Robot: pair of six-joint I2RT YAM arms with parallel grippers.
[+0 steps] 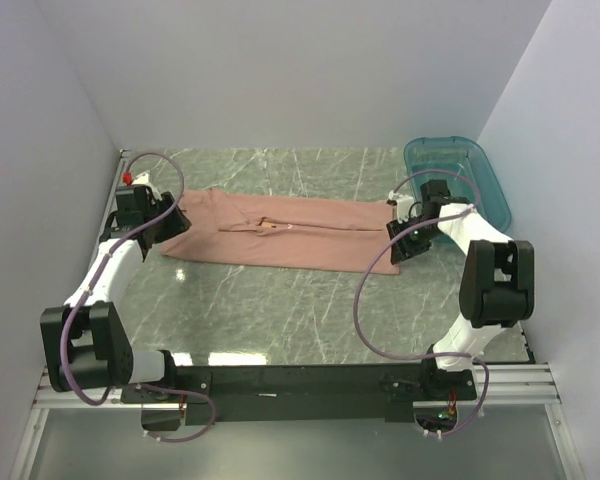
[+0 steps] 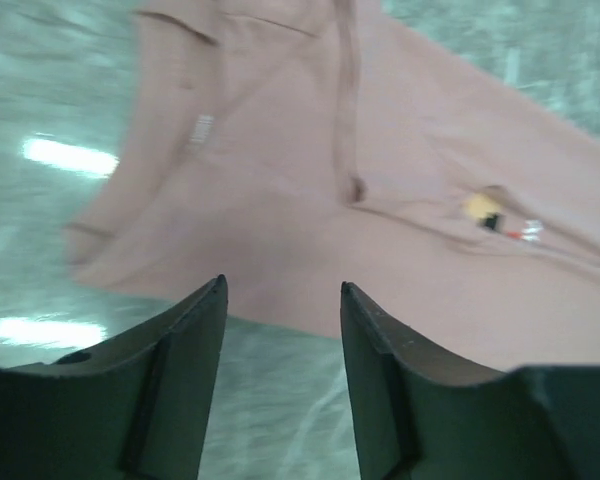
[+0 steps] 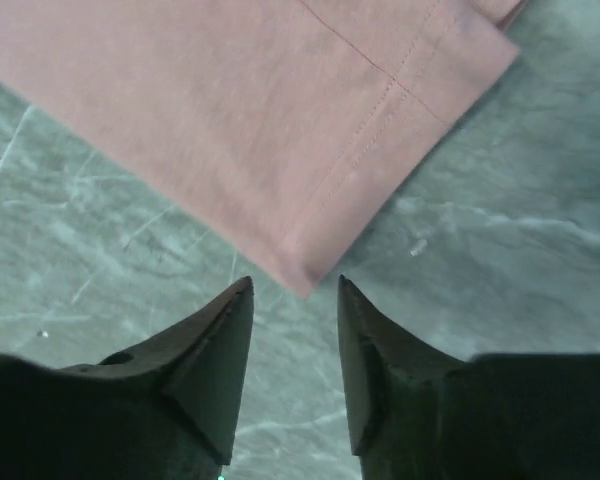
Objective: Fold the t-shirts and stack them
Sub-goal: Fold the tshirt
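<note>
Where t-shirt [image 1: 310, 240] lies: strip across bench [image 1: 280, 320], 1 end per arm.
L claw [image 2: 282, 285]: open, over left end.
R claw [image 3: 295, 282]: open, at hem corner.

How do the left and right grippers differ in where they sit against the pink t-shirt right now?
The left gripper is at the t-shirt's left end, where the cloth is rumpled. The right gripper is at the right end, by a flat, stitched hem corner. Cloth fills the view between the left gripper's fingertips, while the right gripper's fingertips flank only the corner's tip, with bare table around it. Both stand open and hold nothing.
</note>
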